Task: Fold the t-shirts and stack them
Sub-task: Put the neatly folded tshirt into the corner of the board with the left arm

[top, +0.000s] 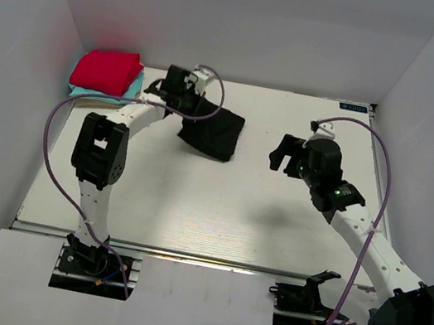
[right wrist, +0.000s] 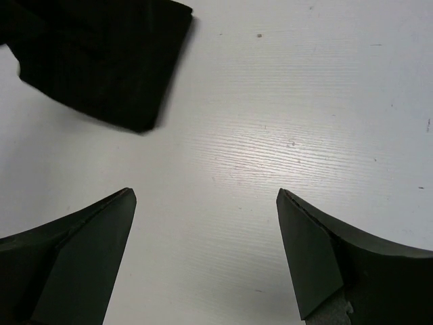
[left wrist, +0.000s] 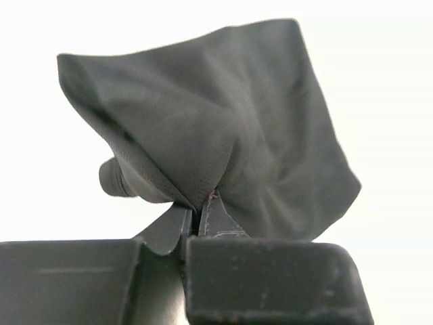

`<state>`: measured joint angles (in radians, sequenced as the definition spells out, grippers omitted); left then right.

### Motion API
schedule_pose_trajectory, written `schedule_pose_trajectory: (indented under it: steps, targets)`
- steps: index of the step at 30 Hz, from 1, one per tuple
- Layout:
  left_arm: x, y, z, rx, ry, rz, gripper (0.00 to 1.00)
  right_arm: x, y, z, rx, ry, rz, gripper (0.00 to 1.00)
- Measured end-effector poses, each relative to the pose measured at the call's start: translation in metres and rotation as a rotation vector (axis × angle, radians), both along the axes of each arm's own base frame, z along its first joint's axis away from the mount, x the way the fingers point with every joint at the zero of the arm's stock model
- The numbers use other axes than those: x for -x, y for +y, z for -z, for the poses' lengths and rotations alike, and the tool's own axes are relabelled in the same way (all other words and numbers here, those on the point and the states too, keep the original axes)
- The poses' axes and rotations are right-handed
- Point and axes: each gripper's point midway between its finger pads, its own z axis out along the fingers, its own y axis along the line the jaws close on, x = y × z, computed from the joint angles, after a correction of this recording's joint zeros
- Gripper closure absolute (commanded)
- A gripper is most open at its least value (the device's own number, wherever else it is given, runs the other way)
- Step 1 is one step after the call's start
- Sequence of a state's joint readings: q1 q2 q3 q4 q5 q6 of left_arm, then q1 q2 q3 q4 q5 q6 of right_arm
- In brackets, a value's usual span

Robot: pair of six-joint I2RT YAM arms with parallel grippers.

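left gripper [left wrist: 201, 206] pinching black t-shirt [top: 214, 132]; right gripper [right wrist: 206, 196] spread wide

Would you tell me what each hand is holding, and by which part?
The left hand pinches the black t-shirt by a bunched fold; the right hand holds nothing.

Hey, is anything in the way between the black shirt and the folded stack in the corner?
No loose object. Only the left arm itself, its left gripper shut on the black shirt, lies between that shirt and the red-topped stack.
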<state>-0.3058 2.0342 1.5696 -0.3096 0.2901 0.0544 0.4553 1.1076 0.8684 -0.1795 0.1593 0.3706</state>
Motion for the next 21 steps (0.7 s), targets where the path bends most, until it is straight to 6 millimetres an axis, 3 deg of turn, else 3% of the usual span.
schedule_pose_trajectory:
  steps: [6, 10, 13, 21]
  targets:
    - [-0.050, 0.033, -0.104, -0.125, -0.256, 0.085, 1.00, 0.005, -0.006, -0.011, -0.006, -0.036, 0.012, 0.10]
    - [-0.077, 0.072, -0.152, -0.218, -0.380, 0.080, 1.00, 0.007, -0.007, -0.017, -0.012, -0.052, 0.014, 0.10]
    - [-0.088, 0.109, -0.154, -0.297, -0.408, 0.071, 1.00, 0.007, -0.008, -0.019, -0.015, -0.057, 0.014, 0.10]
    - [-0.107, 0.205, -0.117, -0.452, -0.371, 0.037, 1.00, 0.003, -0.005, -0.037, -0.030, -0.084, 0.013, 0.10]
